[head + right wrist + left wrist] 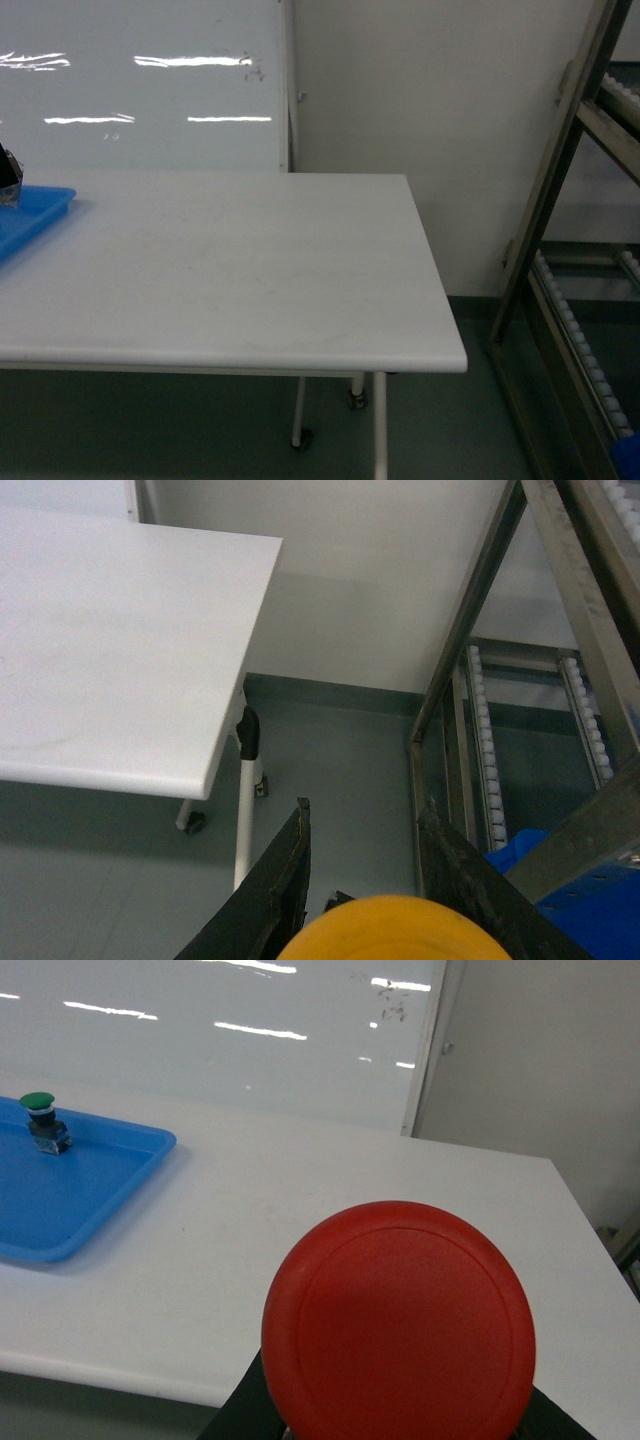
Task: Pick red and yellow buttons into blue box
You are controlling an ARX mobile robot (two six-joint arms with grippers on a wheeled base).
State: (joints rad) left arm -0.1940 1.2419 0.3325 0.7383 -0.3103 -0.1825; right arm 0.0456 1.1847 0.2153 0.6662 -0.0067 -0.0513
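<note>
- The left tool (pixel 400 1430) is clamped on the red button (pixel 399 1325): in the left wrist view the round red cap fills the lower middle, with the dark fingers (pixel 235 1420) showing at either side beneath it.
- The red button is held up over the near edge of the white desk (pixel 300 1210), not resting on it.
- The right tool (pixel 375 880) grips the yellow button (pixel 392 930); its two black fingers (pixel 290 870) rise on either side of the yellow cap at the bottom of the right wrist view.
- The yellow button hangs over the grey floor (pixel 330 740), off the right end of the desk, beside a desk leg (pixel 245 800) and a metal roller rack (pixel 480 750).
- A blue corner, likely the blue box (pixel 560 900), shows low in that rack, just right of the right tool.
- On the desk's left sits a shallow blue tray (pixel 110 1180) with a green button (pixel 42 1120) standing upright in it.
- A whiteboard (pixel 140 80) stands behind the desk.
- Only the tip of the left tool appears in the head view, at the left edge.
</note>
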